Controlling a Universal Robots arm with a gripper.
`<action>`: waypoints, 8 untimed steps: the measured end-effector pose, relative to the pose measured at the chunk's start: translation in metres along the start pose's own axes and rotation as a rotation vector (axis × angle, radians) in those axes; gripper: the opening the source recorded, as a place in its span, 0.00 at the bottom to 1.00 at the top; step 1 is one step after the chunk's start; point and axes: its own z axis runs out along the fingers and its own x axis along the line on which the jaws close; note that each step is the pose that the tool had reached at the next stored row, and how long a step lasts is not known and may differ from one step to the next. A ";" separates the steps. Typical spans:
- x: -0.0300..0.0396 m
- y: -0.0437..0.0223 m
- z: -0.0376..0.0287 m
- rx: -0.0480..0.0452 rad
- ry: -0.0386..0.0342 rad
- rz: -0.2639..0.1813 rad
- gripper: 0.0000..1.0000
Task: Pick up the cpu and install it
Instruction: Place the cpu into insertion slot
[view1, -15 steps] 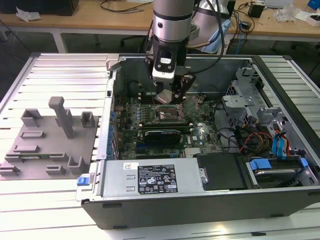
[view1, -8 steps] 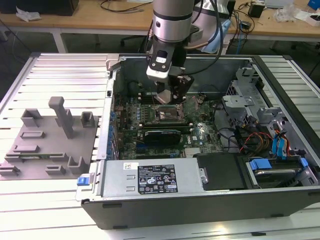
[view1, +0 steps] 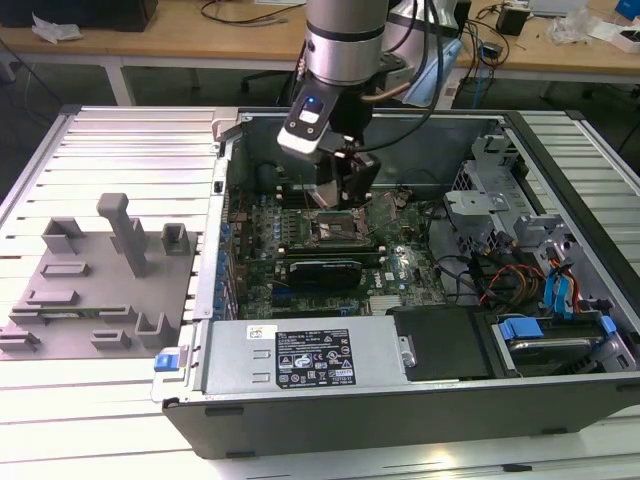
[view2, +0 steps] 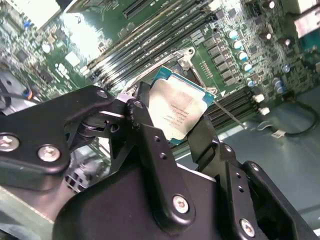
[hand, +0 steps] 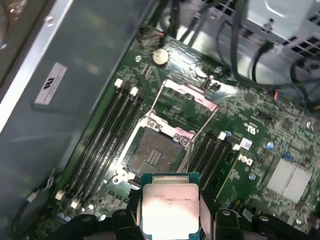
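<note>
Gripping cpu (view2: 177, 112) in clenched jaws, poised over open socket (hand: 152, 152) near middle of circuit board (hand: 260, 115). Likely to bend socket pins if lowered tilted or off-centre; liable to drop if grip slips.

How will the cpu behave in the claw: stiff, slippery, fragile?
Probably stiff: the cpu looks flat and unbent in the claw. Its smooth metal top looks slippery. Being thin, it is likely light and fragile.
</note>
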 end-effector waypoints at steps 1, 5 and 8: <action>0.0000 0.0000 0.0001 0.0004 -0.0005 0.021 0.55; 0.0000 0.0000 0.0004 0.0022 -0.0027 0.103 0.55; 0.0000 0.0000 0.0006 0.0035 -0.0043 0.164 0.55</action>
